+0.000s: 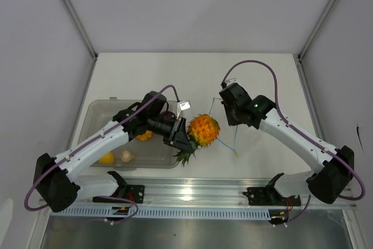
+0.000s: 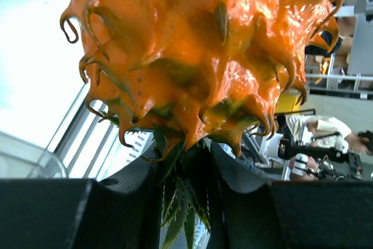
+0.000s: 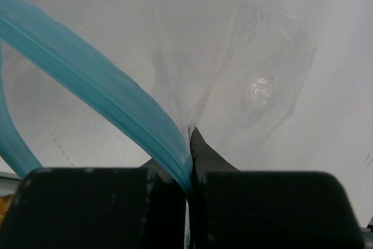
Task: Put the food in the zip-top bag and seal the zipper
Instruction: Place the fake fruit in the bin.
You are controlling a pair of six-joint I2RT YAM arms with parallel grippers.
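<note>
Pineapple (image 1: 204, 129) held by leaves (image 2: 183, 220) in left jaws; right jaws pinch zipper (image 3: 105, 94).

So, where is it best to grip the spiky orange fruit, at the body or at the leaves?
At the green leaves, coming from the crown end, as the left gripper does. The tuft is narrow and fits between the fingers; the fruit's orange body is round, wide and spiked, so a grip there may slip.

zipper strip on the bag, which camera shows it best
Right wrist: the light-blue zipper runs large across the frame, pinched in the right gripper. Top external shows only a thin teal line beside the pineapple. Left wrist shows the pineapple, no zipper.
</note>
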